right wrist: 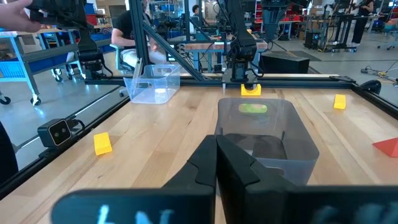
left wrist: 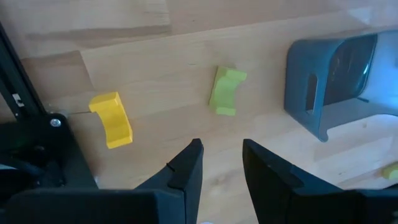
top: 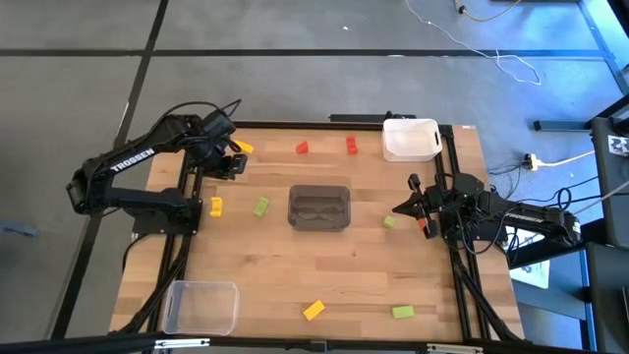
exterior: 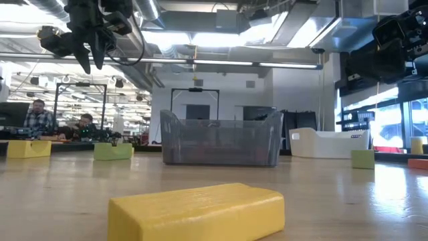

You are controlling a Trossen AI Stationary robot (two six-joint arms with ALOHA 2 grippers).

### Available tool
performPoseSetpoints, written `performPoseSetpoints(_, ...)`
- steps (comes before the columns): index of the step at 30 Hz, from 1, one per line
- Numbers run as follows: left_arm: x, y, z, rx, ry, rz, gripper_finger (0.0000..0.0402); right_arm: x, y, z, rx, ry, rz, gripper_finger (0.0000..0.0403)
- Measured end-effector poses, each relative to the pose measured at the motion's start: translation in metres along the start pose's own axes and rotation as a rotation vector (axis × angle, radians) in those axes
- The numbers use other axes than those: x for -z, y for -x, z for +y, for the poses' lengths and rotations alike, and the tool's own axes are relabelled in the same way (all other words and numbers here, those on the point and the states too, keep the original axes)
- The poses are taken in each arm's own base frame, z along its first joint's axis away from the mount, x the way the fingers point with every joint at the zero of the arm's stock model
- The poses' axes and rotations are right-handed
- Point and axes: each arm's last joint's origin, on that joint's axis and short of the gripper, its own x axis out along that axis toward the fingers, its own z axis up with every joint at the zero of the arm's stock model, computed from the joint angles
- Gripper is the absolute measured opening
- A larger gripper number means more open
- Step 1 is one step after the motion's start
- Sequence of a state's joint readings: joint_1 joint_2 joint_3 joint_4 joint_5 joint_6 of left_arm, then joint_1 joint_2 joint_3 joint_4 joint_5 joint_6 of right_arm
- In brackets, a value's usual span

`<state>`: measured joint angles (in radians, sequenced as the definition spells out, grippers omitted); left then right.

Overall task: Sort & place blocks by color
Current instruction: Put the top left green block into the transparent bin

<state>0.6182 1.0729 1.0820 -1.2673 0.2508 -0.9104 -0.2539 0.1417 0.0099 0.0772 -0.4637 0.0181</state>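
Left gripper [left wrist: 217, 163] jaws parted, empty, raised over worktop [top: 334, 275] near yellow block [left wrist: 112, 119] and green block [left wrist: 225, 90]. Right gripper [right wrist: 216, 163] jaws pressed together, empty, facing grey bin [top: 318, 207]. Other blocks scattered on worktop, apart from bins.

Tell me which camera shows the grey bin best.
The high view: it looks straight down on the whole grey bin. The low view gives its side wall, the right wrist view its rim behind the fingers, the left wrist view one end.

Wooden table [top: 256, 285] carries scattered blocks [top: 313, 310] (yellow, red, green) and three bins [top: 318, 207]
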Motion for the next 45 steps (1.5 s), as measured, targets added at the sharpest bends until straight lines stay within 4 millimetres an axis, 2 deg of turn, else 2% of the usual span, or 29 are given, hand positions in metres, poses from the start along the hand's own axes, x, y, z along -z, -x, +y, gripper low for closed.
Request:
performPoseSetpoints(6, -0.001, 0.0, -0.001, 0.004, 0.096, -0.017, 0.0121, 0.0, 0.0, 0.0, 0.0, 0.0, 0.0, 0.0005)
performPoseSetpoints(13, -0.005, 0.0, -0.002, -0.013, 0.09, -0.093, 0.0192, 0.0, 0.0, 0.0, 0.0, 0.0, 0.0, 0.0005)
performPoseSetpoints(16, -0.006, 0.0, -0.002, -0.027, 0.034, -0.128, 0.0228, 0.0, 0.0, 0.0, 0.0, 0.0, 0.0, 0.0005)
performPoseSetpoints(19, -0.008, 0.001, -0.002, -0.058, -0.108, -0.172, 0.0251, 0.0, 0.0, 0.0, 0.0, 0.0, 0.0, 0.0005)
performPoseSetpoints(26, -0.023, 0.003, -0.007, -0.025, -0.374, -0.274, 0.0253, 0.0, 0.0, 0.0, 0.0, 0.0, 0.0, 0.0005)
performPoseSetpoints(32, -0.042, -0.011, -0.006, -0.11, -0.628, -0.23, 0.0252, 0.0, 0.0, 0.0, 0.0, 0.0, 0.0, 0.0005)
performPoseSetpoints(36, -0.057, -0.026, -0.006, -0.129, -0.618, -0.164, 0.0252, 0.0, 0.0, 0.0, 0.0, 0.0, 0.0, 0.0005)
performPoseSetpoints(40, -0.059, -0.041, -0.011, -0.031, -0.569, -0.036, 0.0252, 0.0, 0.0, 0.0, 0.0, 0.0, 0.0, 0.0005)
performPoseSetpoints(45, -0.058, -0.053, -0.018, -0.016, -0.721, 0.027, 0.0252, 0.0, 0.0, 0.0, 0.0, 0.0, 0.0, 0.0005)
